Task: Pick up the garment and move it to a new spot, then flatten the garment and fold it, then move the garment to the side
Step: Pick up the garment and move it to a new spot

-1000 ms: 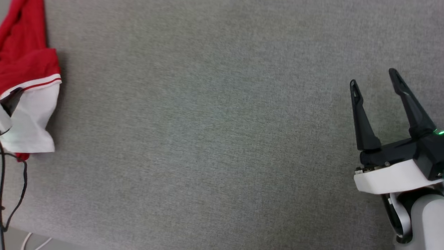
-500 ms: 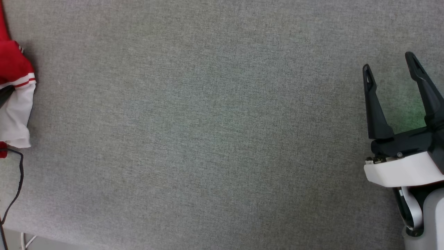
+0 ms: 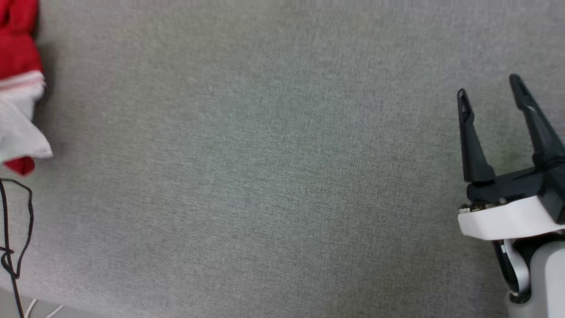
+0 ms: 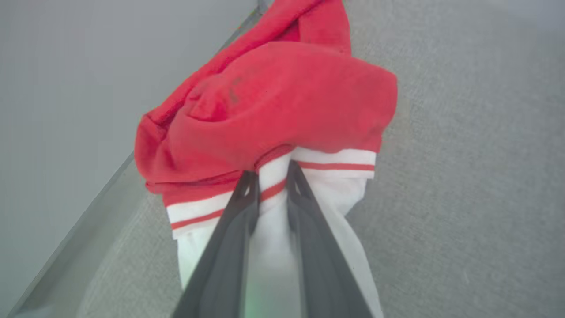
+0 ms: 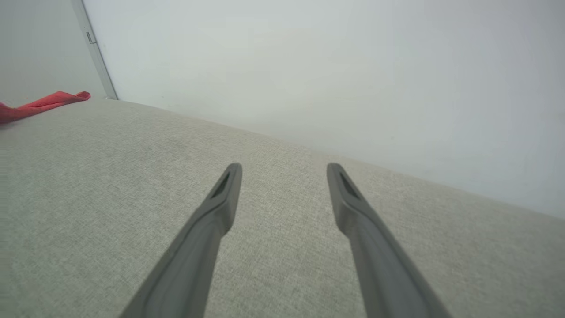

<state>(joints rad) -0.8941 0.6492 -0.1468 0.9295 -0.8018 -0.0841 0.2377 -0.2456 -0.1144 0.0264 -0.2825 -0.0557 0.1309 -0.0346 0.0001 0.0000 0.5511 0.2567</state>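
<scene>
The biggest thing in front of me was the grey fabric-covered surface [image 3: 265,176], which took up pretty much the whole work area, with a plain pale wall [image 5: 309,66] rising behind its far edge. The garment [image 4: 273,101] sat way over on the robot's left side, all bunched up near the edge of the surface: a crumpled red body on top, and below it a white sleeve with red-and-white striped trim. From the head view you only caught a slice of it at the left border [image 3: 17,66], and from the right wrist a low bit of red lay on the surface far off by the wall [image 5: 44,99]. Couldn't tell whether the bunch was lifted or resting. The left gripper [image 4: 270,176] was clamped tight on the white sleeve fabric, its fingertips right at the striped trim and a fold of cloth pinched between them. The right gripper [image 3: 487,86] was well apart from the shirt, over bare fabric on the right, its two dark fingers spread wide with nothing between them [image 5: 284,170]. Smallest bit: a thin black cable [image 3: 31,207] dangled in a loop at the lower left, just below the sleeve.
</scene>
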